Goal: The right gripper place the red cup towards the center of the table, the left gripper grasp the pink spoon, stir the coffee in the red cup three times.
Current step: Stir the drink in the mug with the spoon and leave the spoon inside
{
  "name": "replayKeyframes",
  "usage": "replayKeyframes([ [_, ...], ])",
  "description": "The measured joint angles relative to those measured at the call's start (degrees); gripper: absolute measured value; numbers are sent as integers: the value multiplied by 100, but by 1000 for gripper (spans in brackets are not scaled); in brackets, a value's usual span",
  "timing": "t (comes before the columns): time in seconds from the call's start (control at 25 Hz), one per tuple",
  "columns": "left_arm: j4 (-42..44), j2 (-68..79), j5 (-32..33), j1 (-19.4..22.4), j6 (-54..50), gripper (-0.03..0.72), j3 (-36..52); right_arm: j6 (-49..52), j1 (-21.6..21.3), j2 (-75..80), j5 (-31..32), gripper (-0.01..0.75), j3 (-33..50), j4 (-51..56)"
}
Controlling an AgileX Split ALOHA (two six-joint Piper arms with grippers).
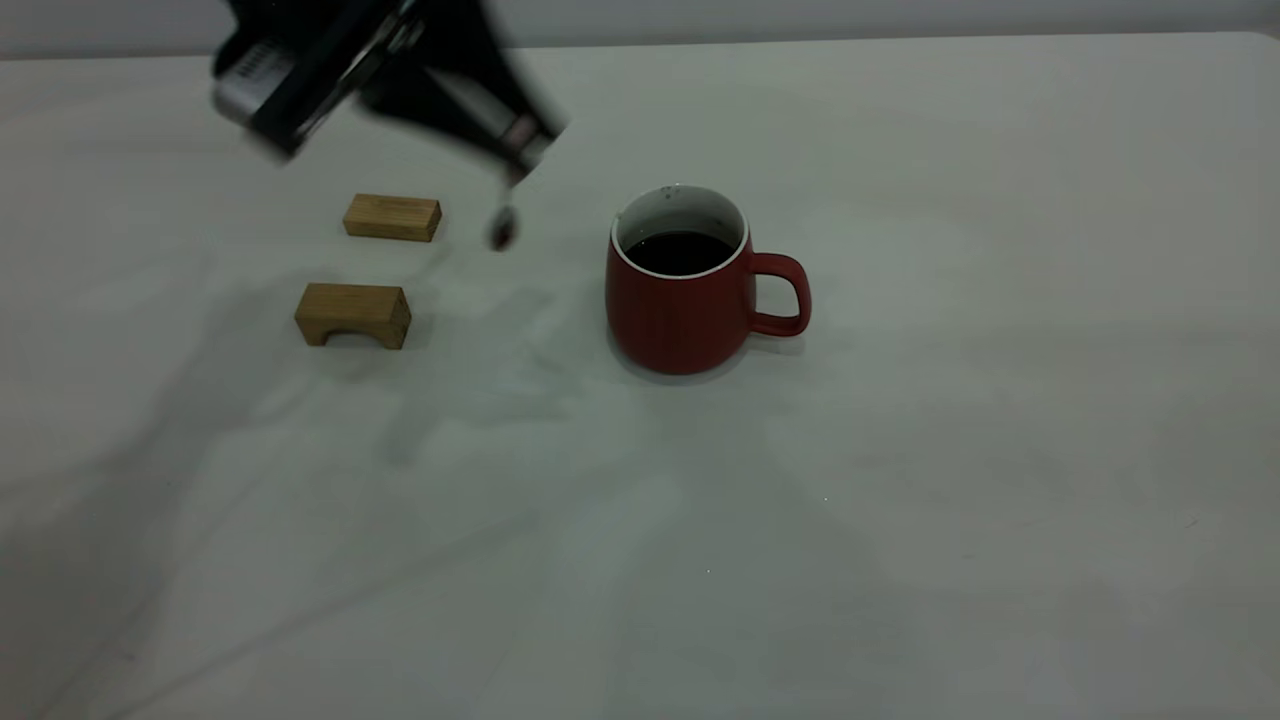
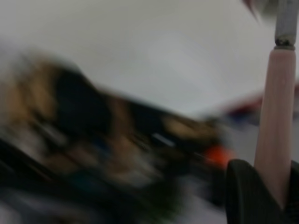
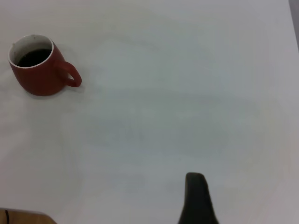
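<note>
The red cup (image 1: 690,300) stands upright near the middle of the table (image 1: 900,520), handle to the right, with dark coffee (image 1: 680,252) inside. My left gripper (image 1: 528,140), blurred by motion, hangs above the table to the cup's left and is shut on the pink spoon (image 2: 274,121). The spoon points down, and its metal bowl (image 1: 503,228) hangs in the air left of the cup, outside it. In the left wrist view the left gripper (image 2: 276,196) clamps the pink handle low down. The right gripper (image 3: 196,200) is far from the red cup (image 3: 39,70) and holds nothing I can see.
Two wooden blocks lie left of the cup: a plain one (image 1: 392,217) farther back and an arched one (image 1: 353,314) nearer the front. A wooden edge (image 3: 23,217) shows in a corner of the right wrist view.
</note>
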Motion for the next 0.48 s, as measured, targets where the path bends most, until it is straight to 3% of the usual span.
replayKeyframes([
  [0.2, -1391, 0, 25, -11, -1388, 178, -26, 0, 0, 0, 0, 585, 0, 0],
  [0.48, -2104, 139, -236, -137, -1254, 178, -26, 0, 0, 0, 0, 585, 0, 0],
])
